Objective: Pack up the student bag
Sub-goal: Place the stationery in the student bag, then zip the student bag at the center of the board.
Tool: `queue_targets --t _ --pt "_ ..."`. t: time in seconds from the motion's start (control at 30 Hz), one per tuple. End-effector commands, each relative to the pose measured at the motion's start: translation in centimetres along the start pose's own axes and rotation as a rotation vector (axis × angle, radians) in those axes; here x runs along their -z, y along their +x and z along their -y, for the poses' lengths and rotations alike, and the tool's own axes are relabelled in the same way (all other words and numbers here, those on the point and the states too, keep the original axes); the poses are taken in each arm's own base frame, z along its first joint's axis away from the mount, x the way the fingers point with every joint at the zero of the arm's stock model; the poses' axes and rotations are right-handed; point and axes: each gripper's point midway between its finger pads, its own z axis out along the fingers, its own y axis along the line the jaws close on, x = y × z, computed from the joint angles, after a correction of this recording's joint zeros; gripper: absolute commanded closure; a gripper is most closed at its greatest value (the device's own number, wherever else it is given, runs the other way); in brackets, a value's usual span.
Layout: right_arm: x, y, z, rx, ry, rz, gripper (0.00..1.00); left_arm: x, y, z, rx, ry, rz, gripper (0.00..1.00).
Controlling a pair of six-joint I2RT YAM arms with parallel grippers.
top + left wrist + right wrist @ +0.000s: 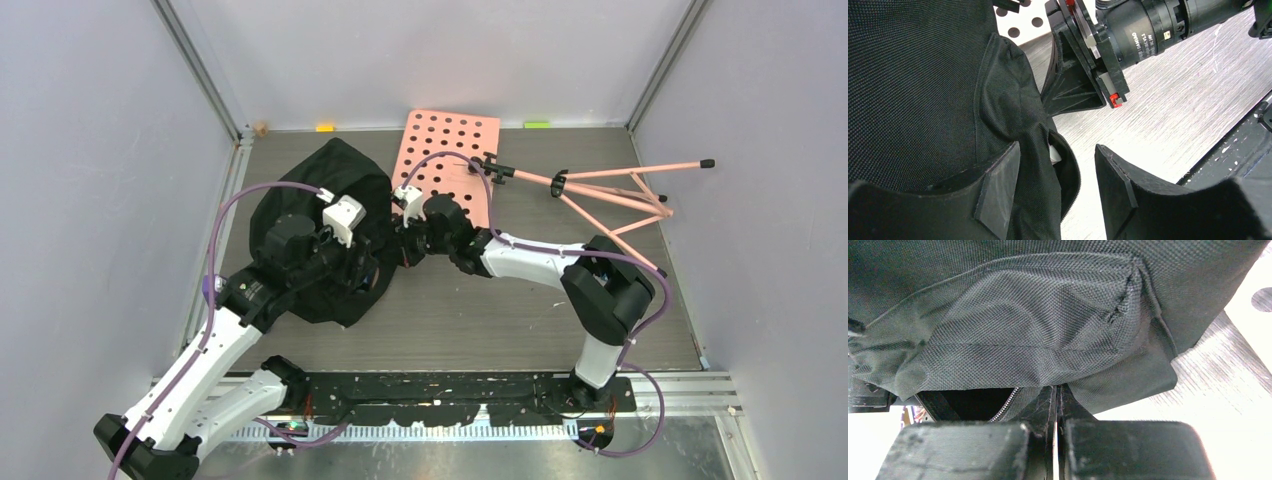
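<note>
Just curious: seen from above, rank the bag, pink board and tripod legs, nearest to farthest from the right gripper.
1. Bag, at the right gripper fingertips, to its left.
2. Pink board, just behind it.
3. Tripod legs, far right.

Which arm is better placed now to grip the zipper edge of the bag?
Left. The left hand is open, with the zipper edge of the student bag between its fingers. The right hand is shut on bag fabric, so it seems occupied.
</note>
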Motion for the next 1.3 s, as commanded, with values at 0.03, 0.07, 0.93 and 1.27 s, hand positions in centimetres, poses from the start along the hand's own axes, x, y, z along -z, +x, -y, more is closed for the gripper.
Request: queue_targets --t 0.03,0.07,0.93,1.27 --pt "1.0 -1.6 -3.6 0.008 -0.088 0.052 0.99 0.1 -1.2 -0.5 -0.018 -0.026 0.047 0.41" --pt "1.3 -1.7 -4.1 0.004 -0.096 0.058 0.99 0.1 -1.2 -0.5 -0.017 -0.028 0.047 0.41" --pt "6.7 -3.7 -2.7 -0.165 0.102 0.142 0.44 1.6 -3.9 1.7 0.099 0.058 0.167 0.45" --pt "10.5 -4.8 5.3 -0.422 0.250 0.190 0.41 -0.7 -1.4 6.3 0.437 0.094 0.107 0.47"
